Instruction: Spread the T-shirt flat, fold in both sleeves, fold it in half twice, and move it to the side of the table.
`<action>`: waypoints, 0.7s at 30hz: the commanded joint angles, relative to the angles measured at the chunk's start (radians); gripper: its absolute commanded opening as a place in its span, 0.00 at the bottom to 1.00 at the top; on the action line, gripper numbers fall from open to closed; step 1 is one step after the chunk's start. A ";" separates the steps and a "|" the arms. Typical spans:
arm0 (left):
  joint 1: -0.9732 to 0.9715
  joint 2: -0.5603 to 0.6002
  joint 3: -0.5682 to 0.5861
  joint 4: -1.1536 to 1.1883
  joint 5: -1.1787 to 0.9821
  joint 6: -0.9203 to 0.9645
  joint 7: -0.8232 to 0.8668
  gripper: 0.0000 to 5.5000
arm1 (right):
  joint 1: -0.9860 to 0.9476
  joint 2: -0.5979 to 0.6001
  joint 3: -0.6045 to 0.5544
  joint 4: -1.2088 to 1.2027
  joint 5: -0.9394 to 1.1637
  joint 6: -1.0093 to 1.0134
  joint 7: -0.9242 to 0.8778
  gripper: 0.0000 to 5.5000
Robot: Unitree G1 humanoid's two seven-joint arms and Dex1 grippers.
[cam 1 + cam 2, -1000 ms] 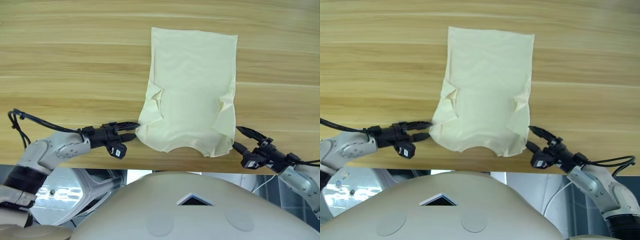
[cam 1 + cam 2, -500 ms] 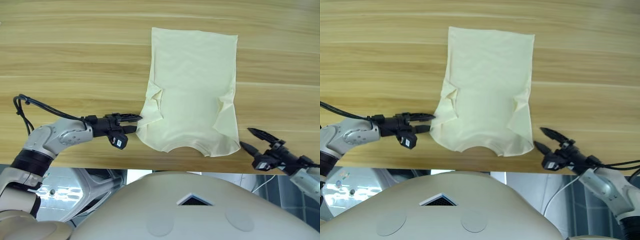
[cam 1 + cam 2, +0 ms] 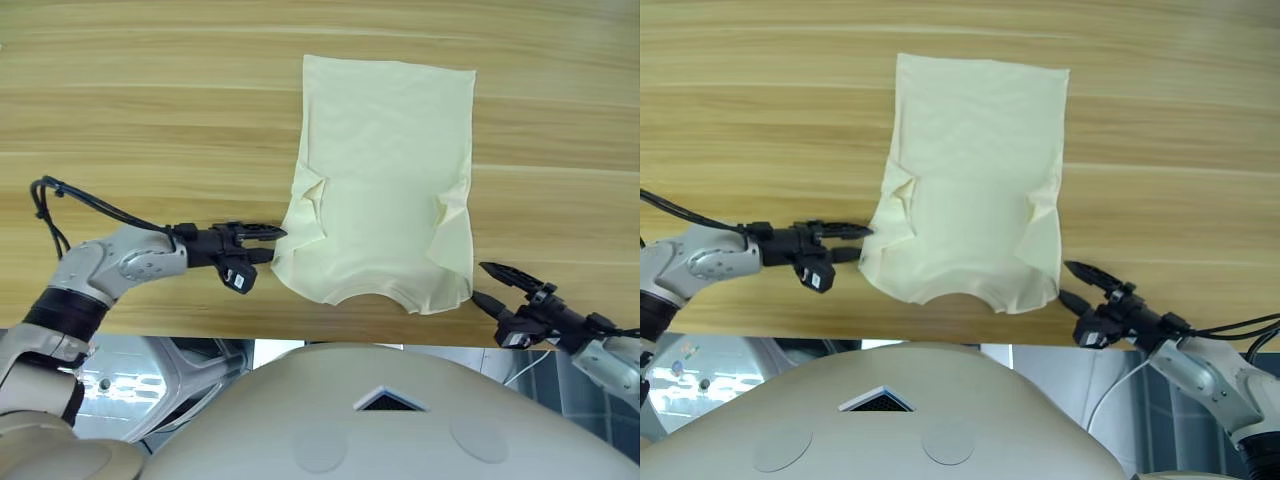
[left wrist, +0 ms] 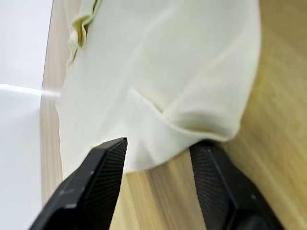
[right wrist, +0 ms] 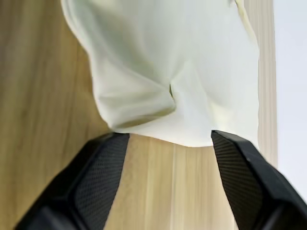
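Bare wood of the table [image 3: 150, 120] runs wide at 9 and 3 o'clock of the T-shirt [image 3: 385, 180], and past its hem at 12, with room for an arm. Left gripper [image 3: 276, 244], fingers apart, stands in the way at 8 o'clock, just beside the cloth edge; right gripper [image 3: 479, 281], fingers apart, at 4 o'clock near the corner. At 6 o'clock the table edge runs close under the collar, leaving a thin strip of wood.
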State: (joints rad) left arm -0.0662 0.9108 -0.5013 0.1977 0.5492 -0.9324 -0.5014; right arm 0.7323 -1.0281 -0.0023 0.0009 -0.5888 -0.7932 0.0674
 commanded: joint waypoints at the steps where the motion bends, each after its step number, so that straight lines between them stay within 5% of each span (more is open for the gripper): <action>1: 0.026 -0.020 -0.084 0.062 0.063 0.009 -0.087 0.44 | 0.028 0.000 0.072 0.037 -0.083 0.024 0.078 0.58; 15: 0.041 -0.037 -0.115 0.075 0.054 0.009 -0.086 0.44 | -0.104 -0.038 0.174 0.053 -0.100 -0.005 0.132 0.58; 21: 0.038 -0.041 -0.112 0.065 0.048 0.016 -0.092 0.44 | 0.084 -0.122 0.063 0.120 -0.143 0.036 0.026 0.58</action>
State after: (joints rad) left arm -0.0791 0.8668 -0.5457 0.2197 0.5143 -0.9539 -0.5133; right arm 0.6587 -1.1095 0.0633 0.0375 -0.6091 -0.8304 0.0438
